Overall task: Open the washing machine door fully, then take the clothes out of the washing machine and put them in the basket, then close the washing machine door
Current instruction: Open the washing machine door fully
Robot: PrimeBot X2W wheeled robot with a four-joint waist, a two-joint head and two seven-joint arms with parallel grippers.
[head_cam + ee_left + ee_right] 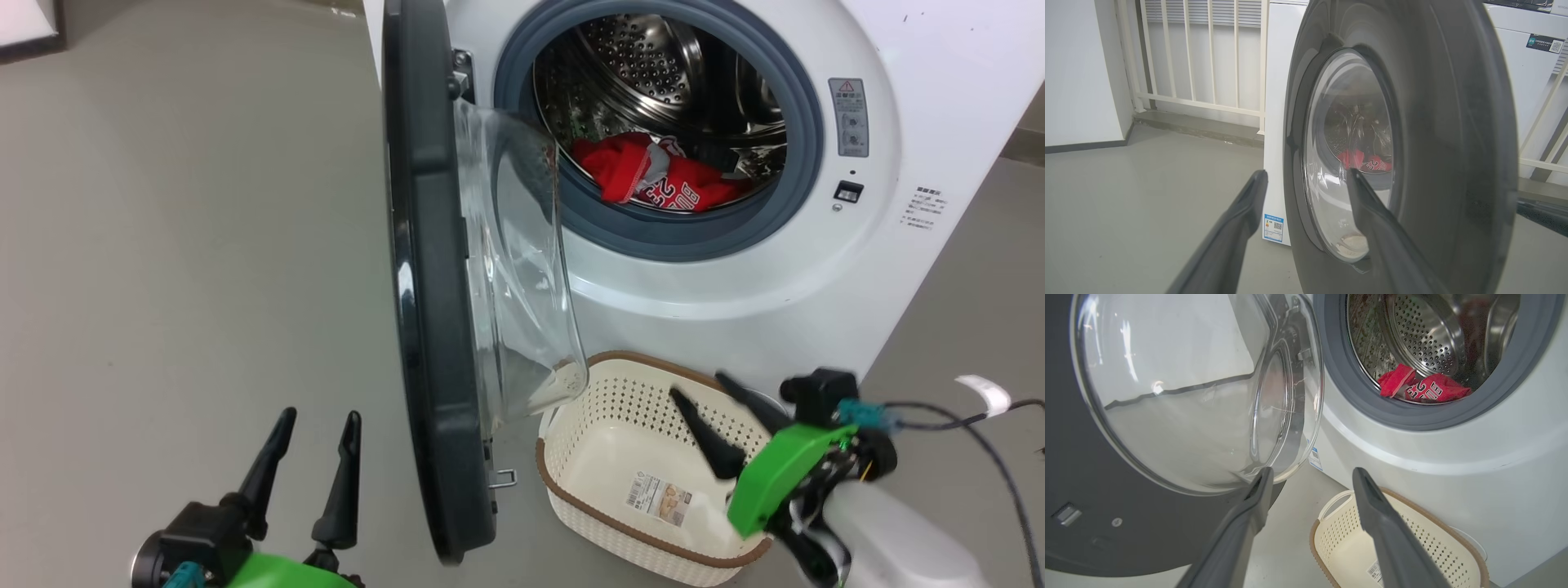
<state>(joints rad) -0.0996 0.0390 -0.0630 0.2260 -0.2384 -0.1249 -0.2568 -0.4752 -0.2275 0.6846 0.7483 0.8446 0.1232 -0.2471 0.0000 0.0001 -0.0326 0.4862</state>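
The washing machine (694,278) stands with the washing machine door (433,286) swung out edge-on, its glass bowl facing the drum. The clothes (653,175), red with white lettering, lie at the drum's front lip; they show too in the right wrist view as clothes (1421,388). The basket (571,490) sits on the floor below the opening, holding just a sticker. My right gripper (698,384) hangs open over the basket's right side, empty. My left gripper (319,415) is open and empty left of the door, facing the door's black outer ring (1433,143).
Grey floor spreads to the left of the door. A white railing (1208,53) and a wall stand behind the machine. A dark cable (980,416) trails from my right wrist.
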